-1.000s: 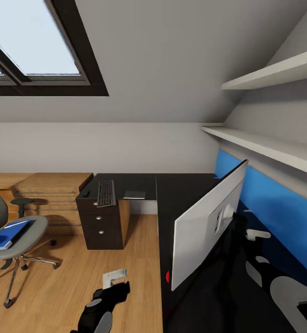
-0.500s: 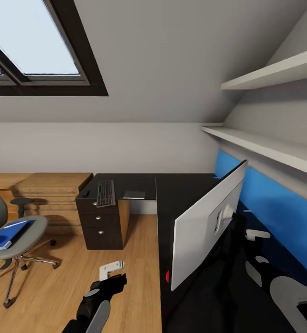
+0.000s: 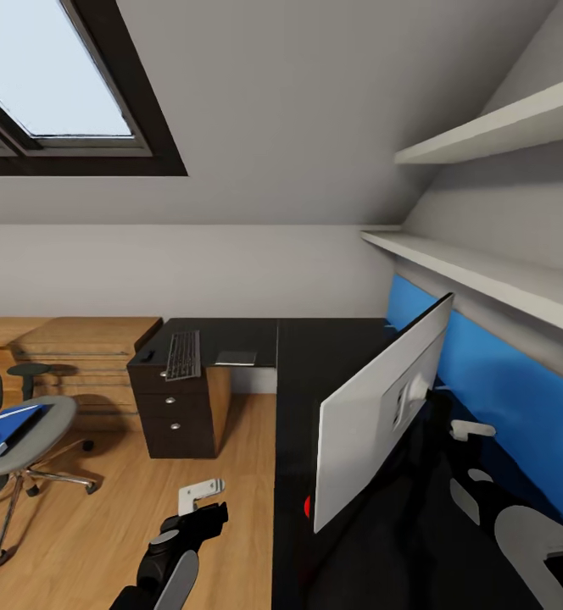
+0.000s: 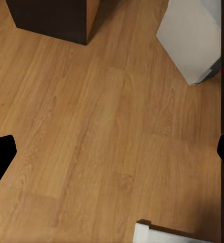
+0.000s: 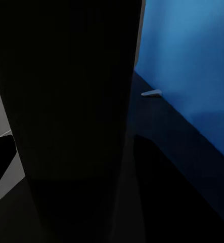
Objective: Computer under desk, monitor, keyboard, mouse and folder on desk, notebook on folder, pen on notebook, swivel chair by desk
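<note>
The monitor (image 3: 375, 415) hangs tilted over the black desk (image 3: 315, 356), its pale back toward me. Its dark slab (image 5: 66, 101) sits close in the right wrist view, with my right gripper shut on it behind the panel. On the desk's far wing lie the keyboard (image 3: 183, 354), the small mouse (image 3: 147, 356) to its left and the flat grey notebook (image 3: 235, 358) to its right. The blue folder (image 3: 0, 430) rests on the swivel chair (image 3: 40, 415) at the left. My left gripper (image 3: 201, 496) hovers open over the floor. The computer (image 4: 190, 40) stands by the desk's edge.
A light wooden drawer chest (image 3: 86, 339) stands against the far wall behind the chair. The desk's drawer unit (image 3: 175, 411) reaches the wood floor (image 3: 222, 449). Two white shelves (image 3: 485, 275) run above the blue back panel (image 3: 502, 373). A skylight slopes overhead at the left.
The view has shifted, so desk, chair and chest slid left in the picture. The monitor kept its place in the picture, travelling with me. My left gripper barely moved in the picture.
</note>
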Motion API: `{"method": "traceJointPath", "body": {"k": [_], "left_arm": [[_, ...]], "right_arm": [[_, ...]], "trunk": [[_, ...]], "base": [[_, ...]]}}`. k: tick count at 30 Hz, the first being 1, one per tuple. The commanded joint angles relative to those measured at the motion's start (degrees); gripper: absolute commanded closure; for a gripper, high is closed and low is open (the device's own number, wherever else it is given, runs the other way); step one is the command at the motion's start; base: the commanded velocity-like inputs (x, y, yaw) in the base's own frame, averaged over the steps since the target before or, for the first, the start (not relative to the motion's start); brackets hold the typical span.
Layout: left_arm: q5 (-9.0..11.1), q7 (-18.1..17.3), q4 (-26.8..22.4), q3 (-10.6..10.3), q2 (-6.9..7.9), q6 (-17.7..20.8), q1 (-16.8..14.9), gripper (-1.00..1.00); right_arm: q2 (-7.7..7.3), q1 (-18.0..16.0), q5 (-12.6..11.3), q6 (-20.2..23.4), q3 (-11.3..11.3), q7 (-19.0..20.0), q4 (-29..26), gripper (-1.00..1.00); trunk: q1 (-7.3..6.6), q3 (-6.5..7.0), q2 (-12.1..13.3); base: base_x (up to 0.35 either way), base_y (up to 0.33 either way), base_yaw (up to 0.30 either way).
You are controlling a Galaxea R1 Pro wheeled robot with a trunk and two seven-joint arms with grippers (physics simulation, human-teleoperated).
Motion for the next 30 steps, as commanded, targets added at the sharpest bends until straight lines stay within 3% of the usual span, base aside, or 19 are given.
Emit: {"method": "traceJointPath", "body": {"k": [1,6,7,11,30], "left_arm": [[0.55,0.53,-0.08,-0.08,0.01,0.09,-0.05,-1.00],[0.63,0.57,0.01,0.00,0.01,0.09,-0.05,-1.00],[0.64,0.51,0.01,0.96,0.01,0.09,-0.05,-1.00],[0.63,0.49,0.01,1.46,0.01,0.09,-0.05,-1.00],[0.55,0.15,0.01,1.58,0.01,0.09,-0.05,-1.00]], "right_arm": [[-0.04,-0.07,-0.78,-0.27,0.97,-0.34,-0.05,1.00],[-0.04,-0.07,-0.79,-0.19,1.04,-0.30,-0.04,1.00],[-0.04,-0.07,-0.79,-0.19,1.03,-0.30,-0.05,1.00],[0.02,-0.07,-0.78,-0.19,1.07,-0.30,-0.05,1.00],[0.13,-0.07,-0.62,-0.19,1.12,-0.30,0.12,1.00]], "trunk": [[0.02,-0.08,-0.07],[0.02,-0.08,-0.07],[0.02,-0.08,-0.07],[0.02,-0.08,-0.07],[0.02,-0.08,-0.07]], "base": [[0.147,-0.170,0.000],[0.039,-0.055,0.000],[0.001,-0.002,0.000],[-0.010,-0.030,0.000],[-0.037,-0.157,0.000]]}}
